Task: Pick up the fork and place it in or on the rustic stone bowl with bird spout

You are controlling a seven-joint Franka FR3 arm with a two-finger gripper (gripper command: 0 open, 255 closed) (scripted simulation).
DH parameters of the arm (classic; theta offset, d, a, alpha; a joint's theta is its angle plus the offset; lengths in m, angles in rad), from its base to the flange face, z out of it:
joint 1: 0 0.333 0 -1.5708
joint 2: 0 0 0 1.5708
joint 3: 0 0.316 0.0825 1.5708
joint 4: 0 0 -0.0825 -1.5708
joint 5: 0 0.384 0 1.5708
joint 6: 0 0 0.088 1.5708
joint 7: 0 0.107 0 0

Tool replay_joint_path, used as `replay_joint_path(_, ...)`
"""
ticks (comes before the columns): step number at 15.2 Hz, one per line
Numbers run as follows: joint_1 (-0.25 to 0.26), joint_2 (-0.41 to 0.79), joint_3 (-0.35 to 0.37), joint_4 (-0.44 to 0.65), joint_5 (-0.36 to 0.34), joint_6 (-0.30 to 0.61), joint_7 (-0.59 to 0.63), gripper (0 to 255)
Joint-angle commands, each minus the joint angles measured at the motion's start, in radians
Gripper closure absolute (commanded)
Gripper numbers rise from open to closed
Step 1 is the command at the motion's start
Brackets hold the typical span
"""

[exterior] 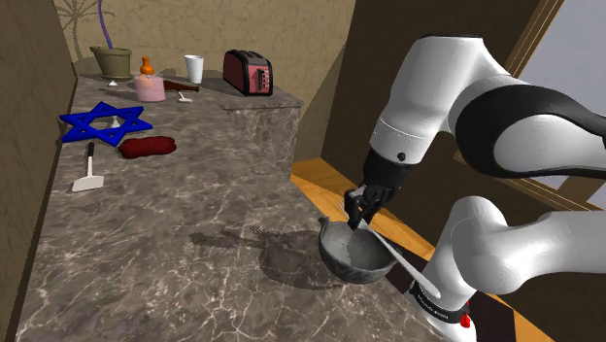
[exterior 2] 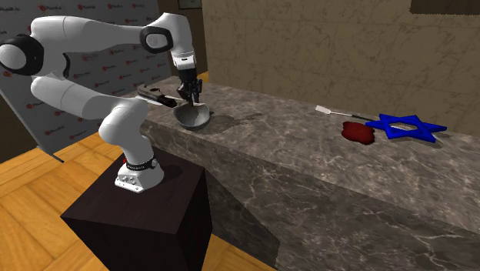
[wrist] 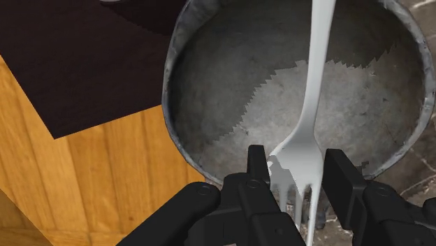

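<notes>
Counted are 1 fork [wrist: 311, 105], 1 grey bowl [exterior: 335, 257], 1 blue star [exterior: 83, 121], 1 dark red lump [exterior: 146, 146], 1 spatula [exterior: 86, 181], 1 red toaster [exterior: 248, 71], 1 white cup [exterior: 195, 68], 1 olive pot [exterior: 111, 61] and 1 black tool [wrist: 295, 157].

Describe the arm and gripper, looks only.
The arm is glossy white with rounded shells and dark grey joints; a black band with unreadable white lettering rings its foot. The gripper is all black, blocky, with two flat, square-ended jaws.

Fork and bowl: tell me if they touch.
Cannot tell. In the shoulder and wrist views the handle of the fork crosses the rim of the bowl, but neither shows contact or a gap plainly.
</notes>
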Motion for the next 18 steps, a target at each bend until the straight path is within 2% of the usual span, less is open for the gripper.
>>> replay_joint_path(1,0.003,-0.002,0.007,-0.027,0.007,0.025,-0.001,255)
replay_joint_path(4,0.01,-0.005,0.019,-0.066,0.019,0.06,-0.002,255)
replay_joint_path(12,0.01,-0.005,0.019,-0.066,0.019,0.06,-0.002,255)
replay_joint_path(13,0.01,-0.005,0.019,-0.066,0.019,0.06,-0.002,0)
replay_joint_path(18,0.01,-0.005,0.019,-0.066,0.019,0.06,-0.002,0)
